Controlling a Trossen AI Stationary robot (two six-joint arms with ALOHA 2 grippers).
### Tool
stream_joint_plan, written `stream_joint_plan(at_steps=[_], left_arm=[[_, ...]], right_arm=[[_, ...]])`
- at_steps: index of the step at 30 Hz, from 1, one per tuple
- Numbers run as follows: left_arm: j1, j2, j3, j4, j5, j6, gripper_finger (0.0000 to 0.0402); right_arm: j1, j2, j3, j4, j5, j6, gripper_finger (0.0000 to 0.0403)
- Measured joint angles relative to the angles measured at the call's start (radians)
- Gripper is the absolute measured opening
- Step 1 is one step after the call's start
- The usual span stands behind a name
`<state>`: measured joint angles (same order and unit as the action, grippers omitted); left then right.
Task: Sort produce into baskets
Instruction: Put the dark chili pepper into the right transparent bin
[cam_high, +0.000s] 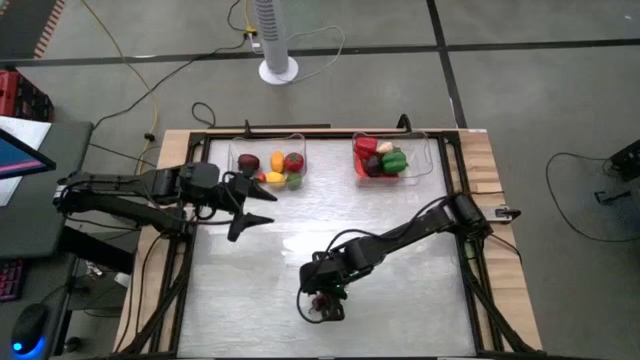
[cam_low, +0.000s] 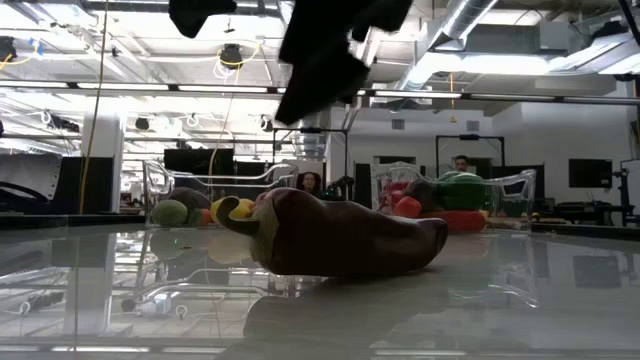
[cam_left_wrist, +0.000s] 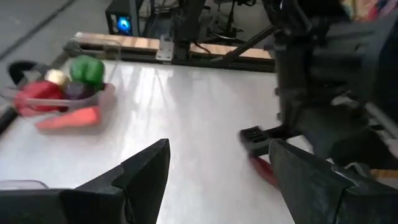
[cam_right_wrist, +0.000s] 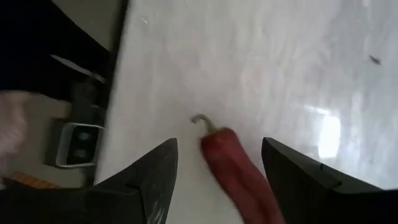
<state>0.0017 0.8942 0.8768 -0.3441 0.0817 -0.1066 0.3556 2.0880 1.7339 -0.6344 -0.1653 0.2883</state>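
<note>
Red chilli (cam_right_wrist: 235, 167) lies flat on the tabletop (cam_high: 400, 270) at about 6 o'clock in my high view, curled stem free, nothing gripping it. Right claw (cam_high: 325, 305) is directly over it, jaws spread wide, one finger either side of the chilli in the wrist cam, not touching that I can see. In the low view the chilli (cam_low: 340, 235) fills the foreground, resting on the surface. Left basket (cam_high: 268, 165) sits at 11 o'clock holding a dark purple piece, yellow, orange, red and green ones. Right basket (cam_high: 395, 160) at 1 o'clock holds red pieces, a green pepper (cam_high: 394, 159) and something dark. Left claw (cam_high: 255, 205) hangs just below the left basket, jaws open, empty. Fan base (cam_high: 278, 70) stands on the floor at 12 o'clock beyond the tabletop.
</note>
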Motion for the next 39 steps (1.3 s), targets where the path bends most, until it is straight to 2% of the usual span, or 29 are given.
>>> stream_joint_plan(at_steps=[4, 8, 11, 17, 22, 26, 31, 35, 39], left_arm=[[-0.001, 0.007, 0.0, -0.001, 0.043, -0.036, 0.0261], [-0.002, 0.007, 0.0, -0.003, 0.046, -0.039, 0.0261], [-0.002, 0.003, 0.0, -0.005, 0.049, -0.046, 0.0261], [-0.001, -0.004, 0.002, -0.005, 0.052, -0.026, 0.0261], [-0.001, -0.004, 0.002, -0.006, 0.052, -0.019, 0.0261], [-0.001, -0.004, 0.002, -0.012, 0.04, -0.009, 0.0261], [-0.001, -0.004, 0.002, -0.034, 0.036, 0.018, 0.0261], [-0.001, -0.004, 0.002, -0.049, 0.035, 0.043, 0.0261], [-0.001, -0.004, 0.002, -0.053, 0.035, 0.046, 0.0261]], right_arm=[[-0.011, 0.017, 0.024, -0.042, 0.004, -0.001, 0.0261], [-0.032, 0.014, 0.028, 0.017, -0.025, 0.006, 0.026], [-0.042, 0.015, 0.027, 0.087, -0.042, 0.077, 0.026], [-0.048, 0.014, 0.027, 0.087, -0.042, 0.098, 0.0261], [-0.047, 0.014, 0.027, 0.069, -0.065, 0.094, 0.0279], [-0.043, 0.014, 0.027, 0.02, -0.011, 0.021, 0.0314], [-0.009, 0.028, 0.027, -0.017, 0.088, -0.182, 0.0349], [0.015, 0.062, 0.026, -0.024, 0.089, -0.236, 0.0349], [0.02, 0.091, 0.025, -0.022, 0.1, -0.237, 0.033]])
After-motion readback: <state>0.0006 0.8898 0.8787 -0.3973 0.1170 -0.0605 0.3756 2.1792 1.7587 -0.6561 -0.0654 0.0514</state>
